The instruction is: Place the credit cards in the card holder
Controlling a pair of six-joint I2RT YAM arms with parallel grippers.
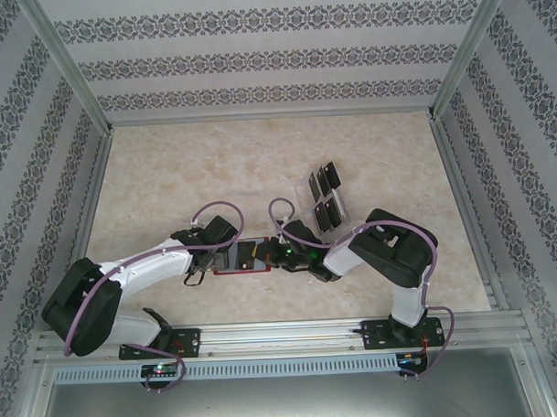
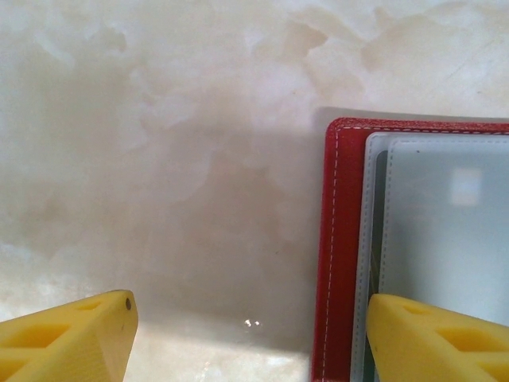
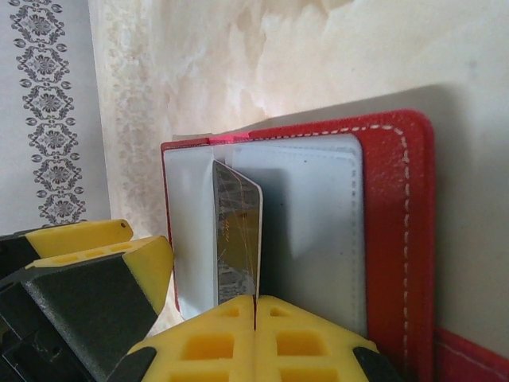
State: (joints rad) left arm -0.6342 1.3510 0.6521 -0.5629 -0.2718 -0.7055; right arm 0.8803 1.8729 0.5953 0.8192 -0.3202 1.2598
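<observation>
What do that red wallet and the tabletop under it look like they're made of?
The wallet looks like matte red leather or imitation, with white stitching along its edge. The tabletop looks like cream marble or a marble print: cloudy veining, a faint glossy reflection.

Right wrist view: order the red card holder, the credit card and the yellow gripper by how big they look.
1. card holder, largest.
2. right gripper, shut on the card; nearest the camera, so its lead over the card is unsure.
3. credit card, seen at a slant.
</observation>
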